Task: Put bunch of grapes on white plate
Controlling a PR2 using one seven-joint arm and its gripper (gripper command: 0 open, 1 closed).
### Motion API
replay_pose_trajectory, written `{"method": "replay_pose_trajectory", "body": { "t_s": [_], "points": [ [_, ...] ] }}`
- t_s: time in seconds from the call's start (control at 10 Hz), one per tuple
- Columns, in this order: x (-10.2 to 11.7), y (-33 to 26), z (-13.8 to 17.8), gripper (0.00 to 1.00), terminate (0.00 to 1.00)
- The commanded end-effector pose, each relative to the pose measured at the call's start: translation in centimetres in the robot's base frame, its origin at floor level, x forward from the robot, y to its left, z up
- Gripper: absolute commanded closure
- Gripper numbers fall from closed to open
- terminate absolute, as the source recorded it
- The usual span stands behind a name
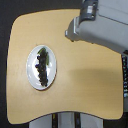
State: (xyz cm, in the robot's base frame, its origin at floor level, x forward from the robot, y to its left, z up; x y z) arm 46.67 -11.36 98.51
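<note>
1. On the wooden tabletop (85,80), toward its edge at the exterior view's left, sits the white plate (41,67), lying flat and wholly on the surface.
2. Bunch of grapes (43,65) lies on the plate, inside the rim; dark cluster, long axis running roughly from the far edge of the tabletop toward the near edge, slightly slanted. A greenish bit at its far end is probably the stem; too small to be sure.
3. Robot arm (97,25) hangs over the far corner of the tabletop at the exterior view's right: a grey blocky housing, well apart from the plate.
4. Key relation: the grapes lie toward the exterior view's left and nearer the near edge than the arm; nothing stands between them.
5. Gripper: fingers not distinguishable; the grey housing hides or blurs them, so whether they are apart or together cannot be told. Nothing visible is held.
6. Judgement: grapes rest on the plate, so the placing looks done; only a clear withdrawal seems left.
7. Arm cut off by the picture's top and right edges.
</note>
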Motion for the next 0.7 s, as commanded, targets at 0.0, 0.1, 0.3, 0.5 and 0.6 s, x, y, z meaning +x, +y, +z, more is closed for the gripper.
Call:
{"method": "replay_pose_trajectory", "body": {
  "t_s": [0.0,0.1,0.3,0.5,0.6],
  "points": [
    [-0.5,-10.4,2.3,0.0,0.0],
    [-0.2,-11.8,2.5,0.0,0.0],
    [1.0,-15.1,2.8,0.0,0.0],
    [1.4,-17.4,2.7,0.0,0.0],
    [1.8,-18.2,2.7,0.0,0.0]
  ]
}}
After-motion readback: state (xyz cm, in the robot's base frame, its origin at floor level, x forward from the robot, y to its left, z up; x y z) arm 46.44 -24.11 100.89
